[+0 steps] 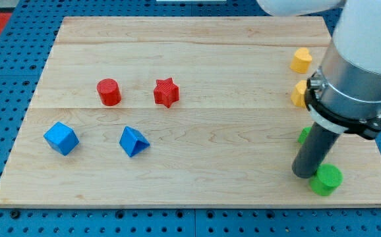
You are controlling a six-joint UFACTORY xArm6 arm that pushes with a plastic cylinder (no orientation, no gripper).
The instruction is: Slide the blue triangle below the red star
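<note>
Fingers: the arm has none, only a dark rod, so there is nothing to open or hold. My tip [304,174] rests at the view's lower right, just beside a green cylinder [325,180], well apart from the blue triangle [133,141]. That triangle lies on the wooden surface [190,39], below and left of the red star [166,93], its apex toward the view's top, between a blue cube [61,138] and the star. A red cylinder [109,92] sits left of the star.

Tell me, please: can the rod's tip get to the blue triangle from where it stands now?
Probably yes. My tip sits at the view's right beside the green cylinder, and no block lies on the board between it and the blue triangle.
</note>
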